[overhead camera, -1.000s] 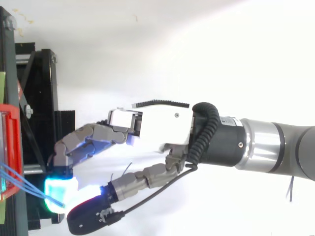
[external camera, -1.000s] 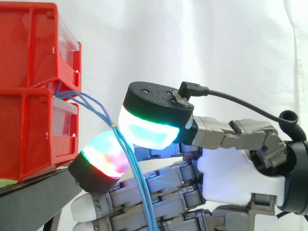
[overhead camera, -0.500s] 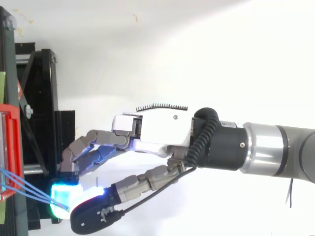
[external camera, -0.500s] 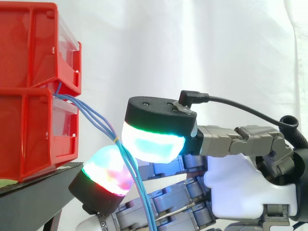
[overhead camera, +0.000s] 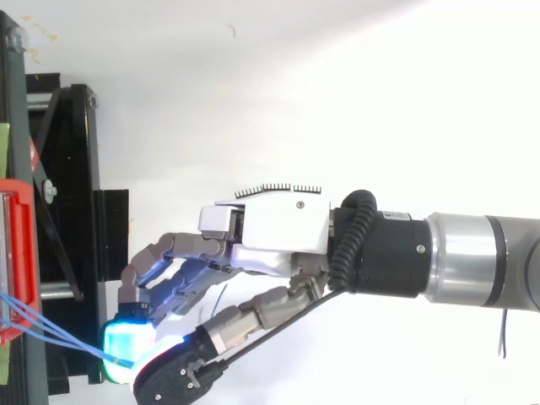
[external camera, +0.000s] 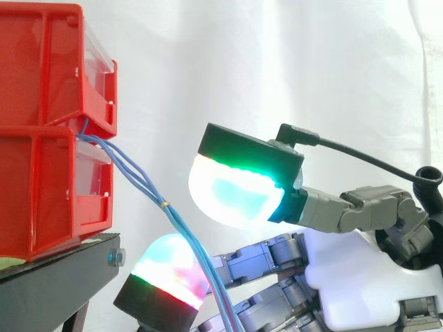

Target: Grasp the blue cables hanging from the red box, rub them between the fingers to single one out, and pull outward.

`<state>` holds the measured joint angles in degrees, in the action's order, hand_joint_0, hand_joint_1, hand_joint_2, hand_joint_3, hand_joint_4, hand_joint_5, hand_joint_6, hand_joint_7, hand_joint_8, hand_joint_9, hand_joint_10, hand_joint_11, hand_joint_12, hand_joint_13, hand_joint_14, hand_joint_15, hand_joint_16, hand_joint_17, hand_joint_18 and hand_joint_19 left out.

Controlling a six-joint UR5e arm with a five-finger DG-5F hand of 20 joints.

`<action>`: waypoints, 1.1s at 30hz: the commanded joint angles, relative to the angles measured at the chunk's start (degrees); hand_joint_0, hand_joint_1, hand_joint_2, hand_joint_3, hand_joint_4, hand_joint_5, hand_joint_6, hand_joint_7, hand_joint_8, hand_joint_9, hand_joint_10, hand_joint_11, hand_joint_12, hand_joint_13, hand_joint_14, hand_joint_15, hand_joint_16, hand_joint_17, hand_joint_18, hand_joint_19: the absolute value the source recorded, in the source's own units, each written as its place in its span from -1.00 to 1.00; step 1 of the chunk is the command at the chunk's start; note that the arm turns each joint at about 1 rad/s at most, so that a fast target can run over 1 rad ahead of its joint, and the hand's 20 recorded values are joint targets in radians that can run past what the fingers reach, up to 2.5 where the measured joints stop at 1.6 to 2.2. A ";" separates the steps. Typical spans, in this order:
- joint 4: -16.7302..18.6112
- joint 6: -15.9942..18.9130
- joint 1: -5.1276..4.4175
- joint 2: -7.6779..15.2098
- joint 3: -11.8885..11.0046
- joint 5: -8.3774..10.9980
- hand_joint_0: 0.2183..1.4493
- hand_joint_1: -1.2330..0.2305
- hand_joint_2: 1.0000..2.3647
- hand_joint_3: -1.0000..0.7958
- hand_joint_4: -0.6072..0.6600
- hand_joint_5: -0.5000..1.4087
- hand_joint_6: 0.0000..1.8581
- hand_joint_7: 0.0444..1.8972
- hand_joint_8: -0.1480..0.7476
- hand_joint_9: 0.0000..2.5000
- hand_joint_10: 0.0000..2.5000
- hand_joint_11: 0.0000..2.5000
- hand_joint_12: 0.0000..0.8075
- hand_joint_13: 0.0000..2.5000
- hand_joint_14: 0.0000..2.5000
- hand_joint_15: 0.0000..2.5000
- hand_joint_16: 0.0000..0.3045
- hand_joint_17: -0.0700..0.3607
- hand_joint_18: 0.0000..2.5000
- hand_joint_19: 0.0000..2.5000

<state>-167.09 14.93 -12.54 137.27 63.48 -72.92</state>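
At the left edge of the side view we see two red boxes stacked, the upper red box (external camera: 41,62) sitting on the lower red box (external camera: 34,194). Both rest on a black stand (external camera: 62,277) in the lower left corner. The blue cables (external camera: 138,181) come out at the seam where the two boxes meet, just under the upper one's front lip. From there they slant down and to the right as a close bundle, clear of the lower box's front. A thin yellow band (external camera: 164,204) rings them left of centre. Below the band they drop more steeply towards the bottom edge, crossing in front of the robot hand (external camera: 346,277), which sits in the lower right of the frame before the white curtain (external camera: 291,69). We cannot tell whether the robot hand is grasping the cables or merely has them lying against it.

In the top view the cables (overhead camera: 93,348) leave the red box (overhead camera: 25,245) at the left edge. They run right and slightly down to the robot hand (overhead camera: 270,228) near the bottom of the frame, spread apart at the box and converging at the hand. The arm (overhead camera: 472,270) comes in from the right edge.
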 commanded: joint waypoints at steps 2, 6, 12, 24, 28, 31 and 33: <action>0.63 1.25 -0.03 0.02 -0.11 -0.03 -0.51 -0.40 -1.00 -0.44 0.24 -0.64 -0.08 -0.02 -0.02 -0.38 -0.99 -0.73 -0.06 -0.52 -0.99 -0.68 -0.69 -0.19 -0.57 -0.63; 1.07 2.48 -0.03 0.02 -0.55 -0.03 -0.54 -0.45 -1.00 -0.44 0.26 -0.64 -0.07 -0.04 0.00 -0.38 -0.99 -0.73 -0.05 -0.51 -0.99 -0.68 -0.69 -0.17 -0.56 -0.64; 0.89 2.65 -0.12 0.02 -2.92 0.06 -0.36 -0.47 -0.99 -0.35 0.21 -0.65 -0.09 -0.06 -0.06 -0.39 -0.99 -0.73 -0.10 -0.52 -0.99 -0.68 -0.71 -0.22 -0.57 -0.62; 0.01 2.74 -0.65 -0.07 -3.54 0.06 -0.30 -0.49 -0.97 -0.10 0.13 -0.68 -0.04 -0.09 -0.07 -0.42 -0.99 -0.70 -0.11 -0.50 -0.99 -0.67 -0.71 -0.22 -0.54 -0.62; -1.40 3.62 -0.65 -0.07 -3.54 0.06 -0.19 -0.57 -0.98 -0.24 0.16 -0.68 -0.04 -0.15 -0.08 -0.44 -0.99 -0.70 -0.11 -0.49 -0.99 -0.68 -0.71 -0.22 -0.50 -0.65; -3.24 4.50 -0.65 0.02 -3.62 -0.03 -0.14 -0.60 -1.00 -0.42 0.20 -0.68 -0.04 -0.12 -0.08 -0.44 -0.99 -0.71 -0.11 -0.47 -0.99 -0.68 -0.72 -0.22 -0.48 -0.66; -5.09 5.38 -0.65 -0.07 -3.62 -0.38 -0.15 -0.60 -1.00 -0.44 0.20 -0.67 -0.04 -0.12 -0.09 -0.43 -0.99 -0.70 -0.12 -0.46 -0.99 -0.67 -0.72 -0.22 -0.47 -0.66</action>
<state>-170.02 19.27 -13.16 137.25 59.85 -72.97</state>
